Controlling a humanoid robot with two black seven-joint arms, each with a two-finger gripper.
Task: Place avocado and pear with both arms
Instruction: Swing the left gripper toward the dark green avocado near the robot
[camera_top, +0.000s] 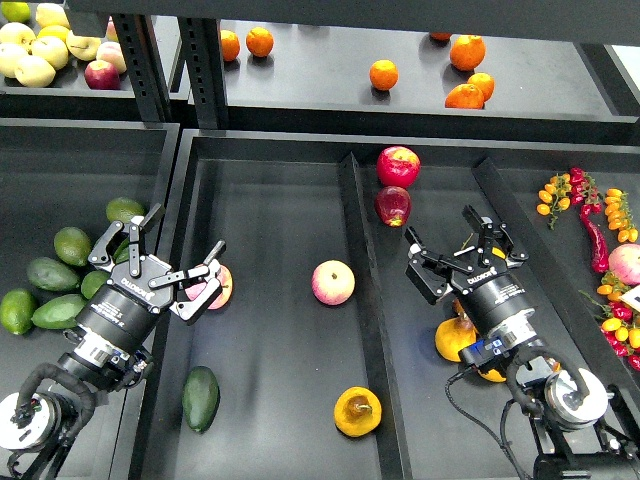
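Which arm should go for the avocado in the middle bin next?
Left. The left gripper hangs open over that bin's left edge, just above the avocado. The right gripper is open too, but beyond the divider, nearer the pear.

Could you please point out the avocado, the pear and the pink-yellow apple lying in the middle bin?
avocado (201, 398), head view, middle of its dark green body.
pear (357, 412), head view, yellow-orange body beside the brown stem.
pink-yellow apple (333, 282), head view, centre of its upper face.
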